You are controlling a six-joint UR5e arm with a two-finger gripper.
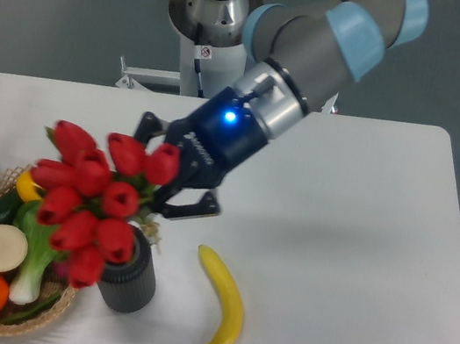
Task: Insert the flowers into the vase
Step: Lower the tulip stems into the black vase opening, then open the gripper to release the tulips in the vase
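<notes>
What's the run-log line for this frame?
phase: carrying | gripper: shut on flowers | flowers: held above vase, hiding its mouth, not clearly inserted | banana: on table, right of vase

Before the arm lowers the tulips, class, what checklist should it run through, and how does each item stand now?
1. Flowers held by the claw: ok, the bunch hangs from it.
2. Vase upright: ok.
3. Vase mouth free: cannot tell, the blooms hide it.
4. Stems aimed into the mouth: cannot tell, hidden behind the buds.
5. Bunch clear of the wicker basket: not ok, buds overlap it in this view.
6. Banana out of the way: ok, it lies right of the vase.
</notes>
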